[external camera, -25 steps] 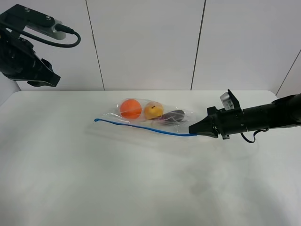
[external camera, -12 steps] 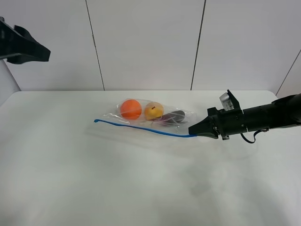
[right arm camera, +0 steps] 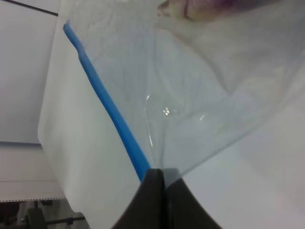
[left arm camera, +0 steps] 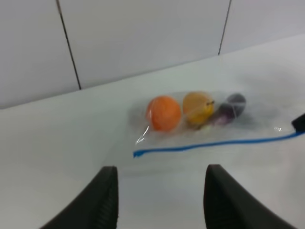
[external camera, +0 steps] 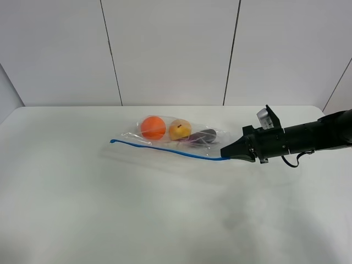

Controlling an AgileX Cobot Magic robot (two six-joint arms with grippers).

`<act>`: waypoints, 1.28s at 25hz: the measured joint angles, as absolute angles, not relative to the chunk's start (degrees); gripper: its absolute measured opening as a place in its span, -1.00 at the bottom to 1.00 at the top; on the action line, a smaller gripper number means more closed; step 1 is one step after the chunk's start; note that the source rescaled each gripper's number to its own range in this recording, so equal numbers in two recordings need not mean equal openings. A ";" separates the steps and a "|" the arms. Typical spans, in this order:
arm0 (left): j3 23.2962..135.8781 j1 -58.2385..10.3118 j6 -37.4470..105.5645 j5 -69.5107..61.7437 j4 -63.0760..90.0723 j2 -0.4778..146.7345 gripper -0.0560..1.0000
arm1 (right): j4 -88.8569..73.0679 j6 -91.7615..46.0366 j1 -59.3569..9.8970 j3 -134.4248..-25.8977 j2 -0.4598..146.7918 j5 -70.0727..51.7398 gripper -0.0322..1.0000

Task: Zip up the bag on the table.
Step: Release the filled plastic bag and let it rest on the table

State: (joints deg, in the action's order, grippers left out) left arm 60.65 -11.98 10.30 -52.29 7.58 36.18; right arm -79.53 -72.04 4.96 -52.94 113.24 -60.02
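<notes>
The clear bag (external camera: 181, 133) lies flat on the white table (external camera: 110, 209) at the far middle, with an orange, a yellow fruit and a purple eggplant inside. Its blue zipper strip (external camera: 165, 148) runs along the near edge. My right gripper (external camera: 224, 153) is shut on the right end of the strip; the right wrist view shows its closed tips (right arm camera: 159, 183) pinching the strip (right arm camera: 112, 107). My left gripper (left arm camera: 161, 169) is open and empty, well back from the bag (left arm camera: 190, 112), which lies ahead of it. The left arm is out of the exterior view.
White wall panels (external camera: 170, 49) stand behind the table's far edge. The right arm (external camera: 297, 138) stretches low over the table from the right. Bare tabletop lies in front of and to the left of the bag.
The left arm has moved up and to the left, out of the exterior view. The right gripper and the bag have stayed in place.
</notes>
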 joint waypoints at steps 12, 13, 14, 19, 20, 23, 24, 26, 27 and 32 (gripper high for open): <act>54.75 -11.98 -2.67 -48.66 -16.37 34.61 0.34 | -79.08 -72.04 4.96 -52.94 113.24 -60.01 -0.94; 54.13 -11.98 -4.05 -48.02 -17.81 34.61 0.34 | -79.00 -72.04 4.96 -52.94 113.24 -60.01 -0.94; 53.54 -11.98 -4.68 -47.61 -18.63 34.61 0.34 | -78.95 -72.04 4.96 -52.94 113.24 -60.01 -0.94; 50.65 -11.98 -5.73 -49.93 -17.57 34.56 0.34 | -78.95 -72.04 4.96 -52.94 113.24 -60.01 -0.94; 50.11 -11.98 -5.73 -51.27 -16.61 34.33 0.34 | -78.95 -72.04 4.96 -52.94 113.24 -60.01 -0.94; 48.42 -11.98 -5.85 -53.95 -12.61 32.40 0.34 | -78.95 -72.04 4.96 -52.94 113.24 -60.01 -0.94; 47.85 -11.98 -5.85 -54.86 -10.99 31.28 0.34 | -78.95 -72.04 4.96 -52.94 113.24 -60.01 -0.94; 46.46 -11.98 -5.90 -56.93 -9.04 28.83 0.34 | -78.95 -72.04 4.96 -52.94 113.24 -59.96 -0.94; 45.75 -11.98 -5.90 -58.10 -8.57 27.81 0.34 | -78.95 -72.04 4.96 -52.94 113.24 -59.89 -0.94; 42.68 -11.98 -6.07 -62.05 -6.24 22.61 0.34 | -78.95 -72.04 4.96 -52.94 113.24 -59.35 -0.94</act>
State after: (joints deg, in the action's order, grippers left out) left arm 42.68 -11.98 -6.07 -62.05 -6.24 22.61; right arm -78.95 -72.04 4.96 -52.94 113.24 -59.35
